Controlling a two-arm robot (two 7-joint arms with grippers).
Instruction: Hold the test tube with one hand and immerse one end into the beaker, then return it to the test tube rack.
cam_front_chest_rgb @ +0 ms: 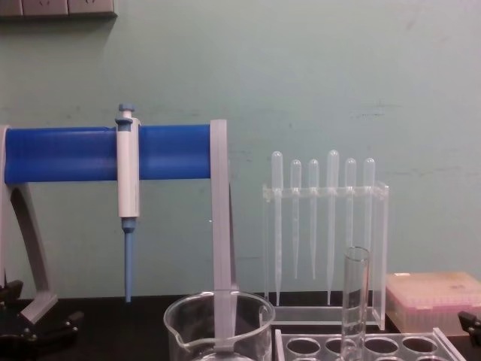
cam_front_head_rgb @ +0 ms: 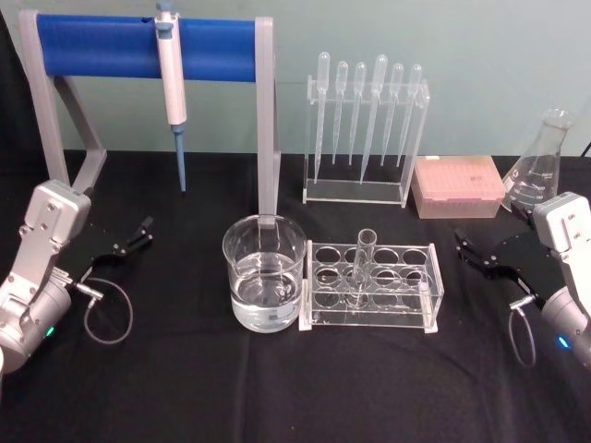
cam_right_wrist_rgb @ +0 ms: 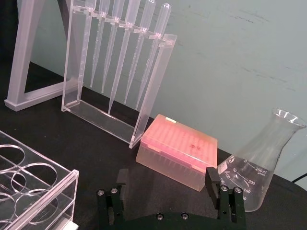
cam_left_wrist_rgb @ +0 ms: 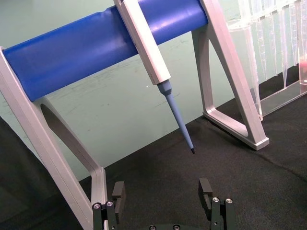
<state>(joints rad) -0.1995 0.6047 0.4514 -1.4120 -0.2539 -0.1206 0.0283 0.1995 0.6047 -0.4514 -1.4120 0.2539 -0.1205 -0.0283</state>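
I'm waiting at the start, left gripper [cam_front_head_rgb: 140, 231] and right gripper [cam_front_head_rgb: 464, 247] both gaping wide and empty. I'm judging the upright test tube [cam_front_head_rgb: 363, 263] needs the right one reaching in.

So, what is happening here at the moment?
Nothing is being handled yet. The test tube stands upright in the clear test tube rack, beside the beaker, which holds some clear liquid. The left gripper is off to the left and the right gripper off to the right, both with jaws open and holding nothing.
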